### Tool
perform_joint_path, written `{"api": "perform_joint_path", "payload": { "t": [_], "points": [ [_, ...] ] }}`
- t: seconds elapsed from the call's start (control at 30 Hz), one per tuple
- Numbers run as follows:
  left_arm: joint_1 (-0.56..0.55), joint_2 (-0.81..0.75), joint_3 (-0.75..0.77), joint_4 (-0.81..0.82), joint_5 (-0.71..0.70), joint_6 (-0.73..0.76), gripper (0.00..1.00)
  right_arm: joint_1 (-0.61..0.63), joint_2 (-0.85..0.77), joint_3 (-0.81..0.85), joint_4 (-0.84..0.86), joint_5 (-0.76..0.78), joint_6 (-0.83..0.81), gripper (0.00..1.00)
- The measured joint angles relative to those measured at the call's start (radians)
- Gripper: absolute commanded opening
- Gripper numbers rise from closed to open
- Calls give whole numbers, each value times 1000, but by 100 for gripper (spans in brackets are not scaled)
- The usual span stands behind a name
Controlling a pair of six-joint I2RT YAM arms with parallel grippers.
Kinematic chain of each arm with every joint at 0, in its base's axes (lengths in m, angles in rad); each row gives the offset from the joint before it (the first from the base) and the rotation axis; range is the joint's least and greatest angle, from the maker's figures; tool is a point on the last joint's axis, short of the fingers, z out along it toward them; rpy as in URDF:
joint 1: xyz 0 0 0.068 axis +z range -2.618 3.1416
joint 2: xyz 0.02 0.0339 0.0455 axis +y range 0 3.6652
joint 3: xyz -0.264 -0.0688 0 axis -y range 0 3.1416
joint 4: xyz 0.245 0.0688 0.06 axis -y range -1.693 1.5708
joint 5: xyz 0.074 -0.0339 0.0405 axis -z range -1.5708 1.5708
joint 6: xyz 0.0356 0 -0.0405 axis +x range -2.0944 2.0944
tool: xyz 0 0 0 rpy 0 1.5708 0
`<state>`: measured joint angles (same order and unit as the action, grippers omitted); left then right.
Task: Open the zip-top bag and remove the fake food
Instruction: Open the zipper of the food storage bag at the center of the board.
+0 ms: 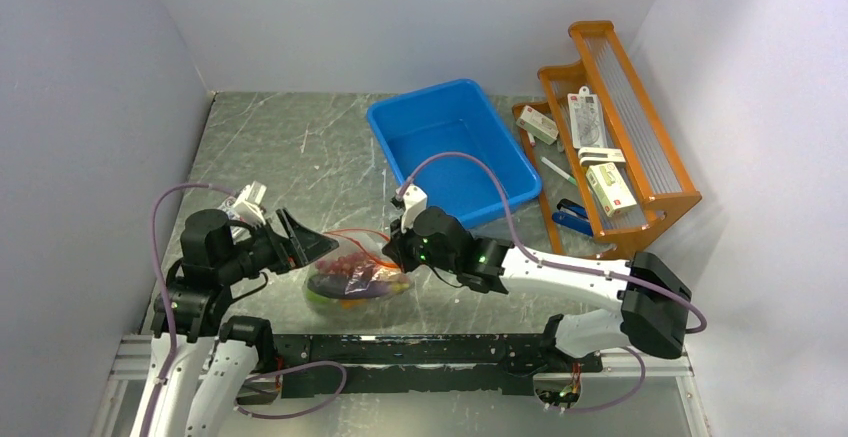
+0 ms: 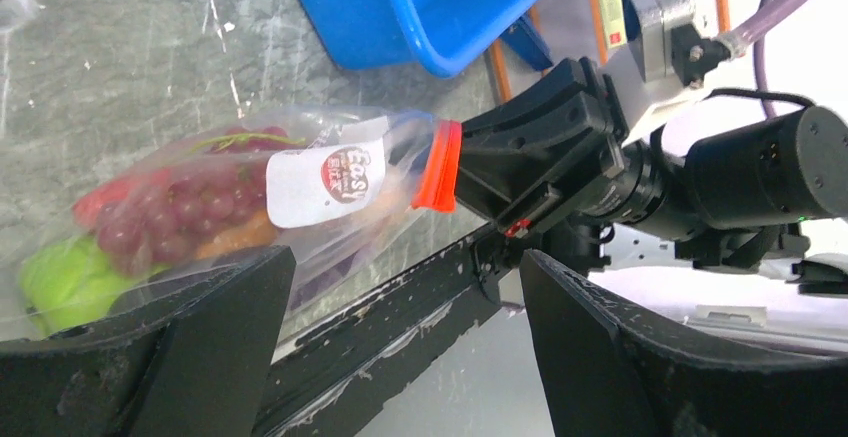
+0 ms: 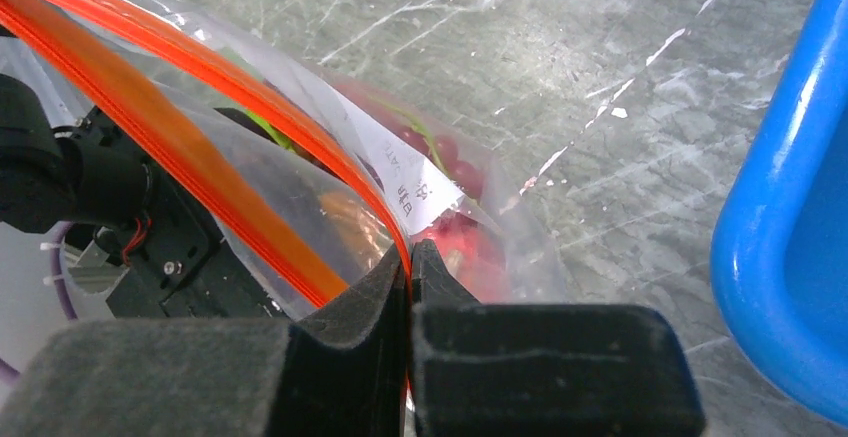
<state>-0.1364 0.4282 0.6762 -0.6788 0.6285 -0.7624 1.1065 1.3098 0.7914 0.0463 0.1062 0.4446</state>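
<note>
The zip-top bag [image 1: 355,275] lies at the near middle of the table, full of fake food: dark red grapes [image 2: 180,207], a green ball [image 2: 60,277], an orange piece [image 2: 240,237] and a purple eggplant [image 1: 372,283]. My right gripper [image 1: 396,253] is shut on one lip of the bag's red-orange zip strip [image 3: 300,137]; the pinch shows in the right wrist view [image 3: 408,269]. The two strip halves spread apart there, so the mouth gapes. My left gripper [image 1: 318,247] is open and empty at the bag's left side, its fingers [image 2: 150,357] wide apart.
A blue bin [image 1: 450,147] stands behind the bag and shows at the right edge of the right wrist view [image 3: 790,207]. An orange wooden rack [image 1: 610,147] with small boxes and pens stands at the back right. The black mounting rail [image 1: 420,349] runs along the near edge.
</note>
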Motion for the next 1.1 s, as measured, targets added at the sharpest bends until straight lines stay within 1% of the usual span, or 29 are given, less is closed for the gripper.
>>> {"api": "perform_joint_path", "payload": {
  "t": [0.2,0.3,0.37,0.43,0.5,0.57,0.67,0.83,0.87,0.93,1.0,1.03,1.1],
  "points": [
    [2,47,57,-103,-8,64,96,-20,24,25,-12,21,0,0],
    [3,106,140,-181,-43,105,96,-57,26,53,-18,18,0,0],
    [3,145,197,-204,-50,127,96,-101,35,87,-20,1,3,0],
    [4,169,234,-194,-37,135,98,-145,52,120,-22,-20,10,0],
    [4,169,235,-153,-8,126,91,-186,84,156,-33,-49,23,0],
    [4,169,224,-121,9,111,89,-214,114,174,-36,-68,42,0],
    [4,188,198,-80,24,92,89,-230,140,172,-35,-98,74,0],
    [-12,257,186,-63,19,84,90,-240,157,171,-19,-120,132,0],
    [-27,270,186,-58,8,84,90,-244,162,171,-10,-122,141,0],
    [-103,307,187,-43,-38,79,91,-253,180,172,8,-130,160,0],
    [-227,352,187,-22,-100,64,84,-260,206,177,17,-145,176,0],
    [-269,371,188,-14,-127,53,80,-262,215,180,16,-151,181,0],
    [-369,415,188,11,-226,8,79,-264,236,195,13,-165,191,0]
  ]
}}
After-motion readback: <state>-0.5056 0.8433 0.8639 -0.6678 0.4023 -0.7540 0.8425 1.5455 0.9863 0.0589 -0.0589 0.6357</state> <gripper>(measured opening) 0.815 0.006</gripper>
